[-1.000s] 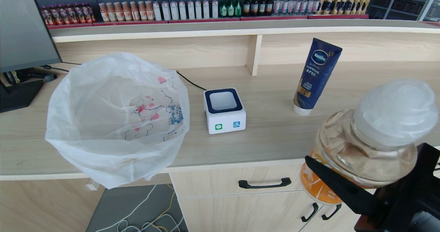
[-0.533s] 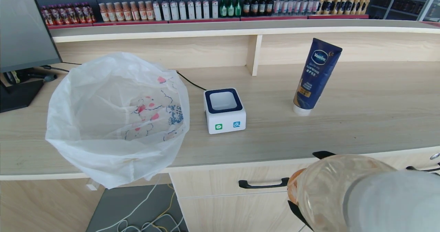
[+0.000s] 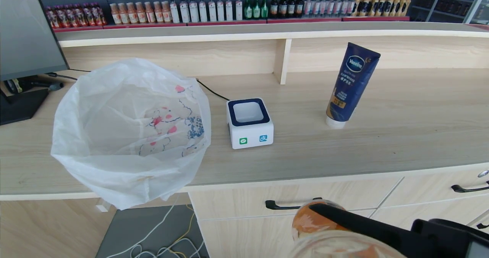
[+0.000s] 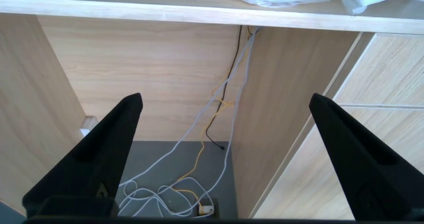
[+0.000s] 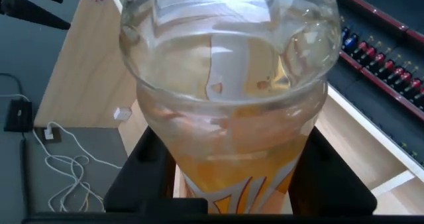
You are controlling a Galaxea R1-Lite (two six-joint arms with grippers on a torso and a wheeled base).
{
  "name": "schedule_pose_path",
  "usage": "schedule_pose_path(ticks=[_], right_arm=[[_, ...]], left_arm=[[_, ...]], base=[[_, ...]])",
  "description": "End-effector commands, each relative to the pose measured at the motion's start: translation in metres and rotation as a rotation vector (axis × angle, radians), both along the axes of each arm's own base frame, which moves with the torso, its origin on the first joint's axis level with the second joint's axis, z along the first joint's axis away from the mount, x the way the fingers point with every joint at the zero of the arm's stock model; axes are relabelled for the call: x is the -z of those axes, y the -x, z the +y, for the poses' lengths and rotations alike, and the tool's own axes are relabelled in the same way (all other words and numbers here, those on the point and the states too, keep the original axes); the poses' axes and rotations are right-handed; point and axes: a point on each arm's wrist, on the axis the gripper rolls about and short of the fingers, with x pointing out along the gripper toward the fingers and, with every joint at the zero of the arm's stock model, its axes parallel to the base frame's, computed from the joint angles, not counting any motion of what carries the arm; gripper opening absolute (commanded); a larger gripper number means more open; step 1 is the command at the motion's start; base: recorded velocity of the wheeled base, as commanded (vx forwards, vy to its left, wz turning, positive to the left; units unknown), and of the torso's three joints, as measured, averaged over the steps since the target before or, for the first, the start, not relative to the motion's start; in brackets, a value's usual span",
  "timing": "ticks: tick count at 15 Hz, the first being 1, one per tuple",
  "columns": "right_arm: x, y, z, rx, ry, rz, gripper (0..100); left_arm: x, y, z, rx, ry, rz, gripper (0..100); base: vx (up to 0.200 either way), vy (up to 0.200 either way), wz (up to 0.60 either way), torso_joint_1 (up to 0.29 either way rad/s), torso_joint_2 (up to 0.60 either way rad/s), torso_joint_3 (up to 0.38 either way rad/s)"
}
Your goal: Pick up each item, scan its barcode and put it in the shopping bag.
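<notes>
Our right gripper (image 5: 225, 184), clamped on the drink bottle (image 3: 305, 221), has swung it down from 4 to 5 o'clock below the counter edge, likely turning its barcode towards the scanner (image 3: 250, 122), while our left gripper (image 4: 225, 101) hangs with fingers apart.

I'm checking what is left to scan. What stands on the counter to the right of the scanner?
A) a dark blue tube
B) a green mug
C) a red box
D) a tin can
A: a dark blue tube stands cap-down on the counter, right of the white scanner; the right tool holds a clear bottle.
</notes>
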Motion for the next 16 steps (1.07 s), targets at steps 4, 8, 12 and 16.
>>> schedule_pose_path(ticks=[4,8,12,16], right_arm=[[0.0024,0.0015,0.0053,-0.013,0.049,-0.074,0],[0.0001,0.0101,0.0067,-0.045,0.067,-0.156,0],[0.0009,0.0072,0.0031,0.033,0.121,-0.365,0],[0.0033,0.0071,0.0064,0.053,0.172,-0.458,0]], left_arm=[[0.0,0.0,0.0,0.0,0.0,0.0,100],[0.0,0.0,0.0,0.0,0.0,0.0,100],[0.0,0.0,0.0,0.0,0.0,0.0,100],[0.0,0.0,0.0,0.0,0.0,0.0,100]], base=[[0.0,0.0,0.0,0.0,0.0,0.0],[0.0,0.0,0.0,0.0,0.0,0.0],[0.0,0.0,0.0,0.0,0.0,0.0],[0.0,0.0,0.0,0.0,0.0,0.0]])
